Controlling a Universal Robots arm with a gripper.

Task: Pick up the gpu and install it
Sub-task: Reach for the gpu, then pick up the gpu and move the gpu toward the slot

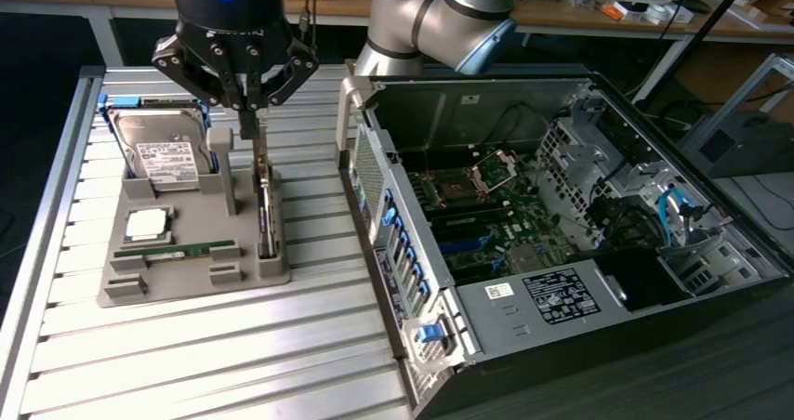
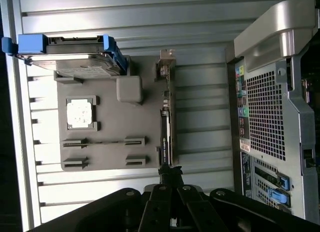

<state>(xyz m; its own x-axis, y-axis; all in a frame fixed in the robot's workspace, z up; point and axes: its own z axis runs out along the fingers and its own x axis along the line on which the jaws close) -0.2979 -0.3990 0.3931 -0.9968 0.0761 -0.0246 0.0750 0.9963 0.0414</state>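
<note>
The gpu (image 1: 264, 206) is a thin dark card standing on edge in a slot along the grey tray's (image 1: 186, 285) side nearest the computer case. In the wrist view the gpu (image 2: 166, 122) looks blade-like, with its pale metal bracket at the far end. My gripper (image 1: 252, 134) hangs just above the card's far end in the exterior view. Its fingers are shut together with nothing seen between them. In the wrist view the closed gripper (image 2: 170, 173) lines up with the card's near end, well above it.
The tray (image 2: 110, 91) also holds a silver hard drive (image 1: 167, 155) in a blue bracket, a square processor chip (image 1: 147, 222) and a green memory stick (image 1: 174, 250). An open computer case (image 1: 534, 216) lies on its side at the exterior view's right, motherboard exposed. The table top is ribbed metal.
</note>
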